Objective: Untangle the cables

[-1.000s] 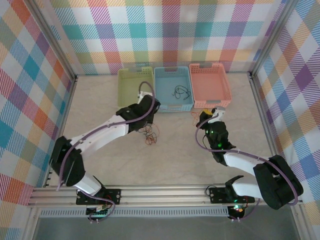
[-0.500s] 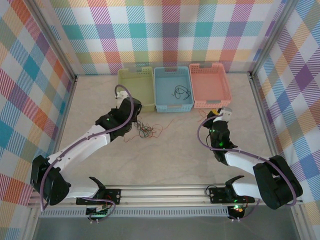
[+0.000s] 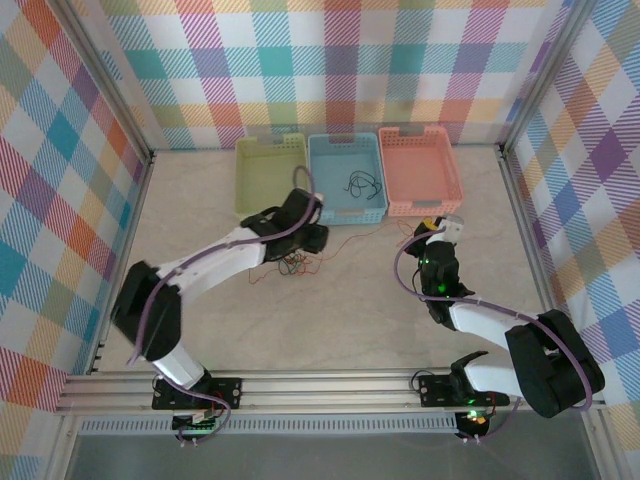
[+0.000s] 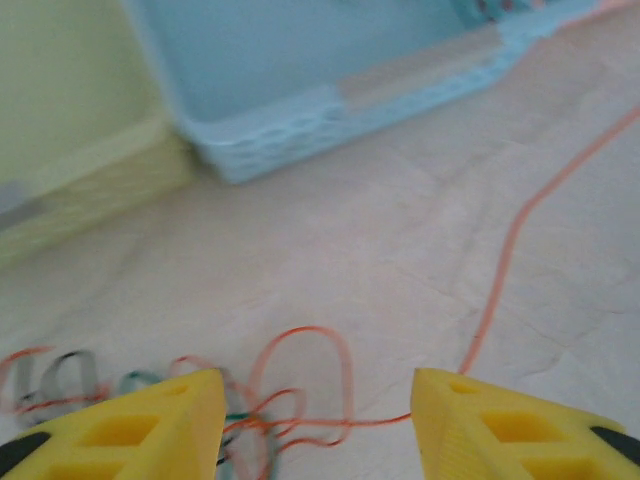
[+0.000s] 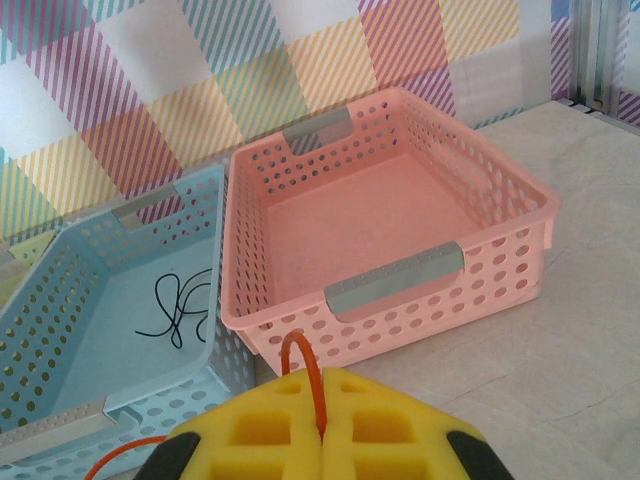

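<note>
While the left gripper [image 3: 316, 240] hangs with its yellow fingers [image 4: 150, 430] spread wide and holding nothing, three baskets stand in a row along the far wall: a green basket [image 3: 262, 180], a blue basket [image 3: 325, 150] and a pink basket [image 3: 452, 180]. A loose black cable [image 3: 360, 184] lies in the blue one.

The tangled cables [image 3: 293, 264] lie on the pale, stone-patterned table [image 3: 350, 320], just in front of the green and blue baskets and beside the left gripper. Bright checked walls [image 3: 340, 60] close the table in on three sides.

From above, an orange cable [image 3: 345, 240] runs rightward from the tangle, too thin to follow to its end. The right wrist view shows the right gripper [image 5: 322, 385] closed tight, pinching an orange loop. The left wrist view shows orange, black and green loops low between its fingers.
</note>
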`<action>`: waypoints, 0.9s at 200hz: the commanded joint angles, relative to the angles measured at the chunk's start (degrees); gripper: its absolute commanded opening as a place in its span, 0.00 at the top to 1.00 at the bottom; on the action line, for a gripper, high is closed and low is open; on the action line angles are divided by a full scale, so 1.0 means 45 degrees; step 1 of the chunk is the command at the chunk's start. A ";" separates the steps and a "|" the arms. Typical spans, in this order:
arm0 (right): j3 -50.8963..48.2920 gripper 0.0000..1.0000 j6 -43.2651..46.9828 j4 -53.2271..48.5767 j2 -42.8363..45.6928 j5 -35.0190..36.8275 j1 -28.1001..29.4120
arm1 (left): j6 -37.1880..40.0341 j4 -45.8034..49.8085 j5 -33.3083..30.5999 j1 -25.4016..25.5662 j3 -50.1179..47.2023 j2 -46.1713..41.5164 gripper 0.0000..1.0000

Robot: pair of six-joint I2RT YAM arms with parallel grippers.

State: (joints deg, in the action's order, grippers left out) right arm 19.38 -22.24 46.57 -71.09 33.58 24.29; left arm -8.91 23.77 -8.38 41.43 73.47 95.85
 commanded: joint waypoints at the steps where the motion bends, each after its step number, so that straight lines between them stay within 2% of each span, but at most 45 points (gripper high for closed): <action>1: -0.0090 1.00 0.0019 0.0150 0.0178 -0.0024 -0.0047 | 0.1084 0.0906 0.1342 0.0359 0.1136 0.0935 0.42; 21: -0.0031 1.00 0.0023 0.0118 0.0136 -0.0056 -0.0047 | 0.1549 0.1564 0.2194 0.0547 0.2010 0.1953 0.37; 44: 0.0049 1.00 0.0096 0.0120 -0.0036 -0.0117 -0.0028 | 0.1906 0.2148 0.1485 0.0840 0.2921 0.2956 0.33; 77: 0.0069 1.00 0.0156 0.0110 -0.0028 -0.0099 -0.0046 | 0.2040 0.3075 0.0316 0.1093 0.4147 0.4100 0.34; 109: 0.0040 1.00 0.0176 0.0105 -0.0005 -0.0076 -0.0047 | 0.2134 0.4089 -0.1026 0.1201 0.5508 0.5447 0.44; 136: 0.0030 1.00 0.0177 0.0121 -0.0005 -0.0061 -0.0047 | 0.1944 0.4286 -0.2745 0.1243 0.6191 0.6095 0.52; 148: 0.0045 1.00 0.0177 0.0138 -0.0021 -0.0060 -0.0047 | 0.1817 0.4034 -0.3422 0.1234 0.6224 0.6175 0.60; 180: 0.0050 1.00 0.0177 0.0135 -0.0044 -0.0061 -0.0067 | 0.1586 0.3617 -0.5219 0.1314 0.6042 0.6284 0.75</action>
State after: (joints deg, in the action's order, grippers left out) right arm 19.40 -21.82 46.39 -71.09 33.41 24.29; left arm -0.82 40.03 -22.61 46.30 99.63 123.85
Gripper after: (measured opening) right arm 0.064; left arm 0.287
